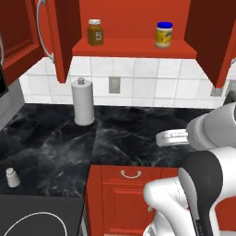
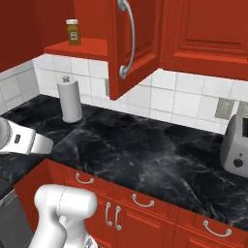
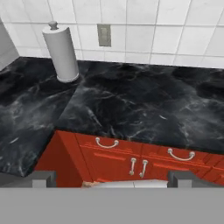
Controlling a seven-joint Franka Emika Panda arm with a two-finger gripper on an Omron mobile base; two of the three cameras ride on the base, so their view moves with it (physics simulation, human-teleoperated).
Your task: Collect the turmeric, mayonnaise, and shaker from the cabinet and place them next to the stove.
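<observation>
I saw gripper (image 3: 112,178) with jaws spread wide, 2 fingertips (image 3: 43,177) far apart, nothing between them. Arm (image 1: 203,184) was folded at elbow, hand pointed forward and down.

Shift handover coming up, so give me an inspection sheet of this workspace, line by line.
Surface: black marble counter, dry and unmarked.
Job's things: turmeric and mayonnaise upright on the open cabinet shelf, apart; shaker on the counter beside the stove.
Clutter: paper towel roll by the wall; toaster at far right.
Grippers: gripper jaws open, empty, above the counter edge.
Cables: nothing seen.
Surroundings: white tile wall, wall outlet, red drawers.
</observation>
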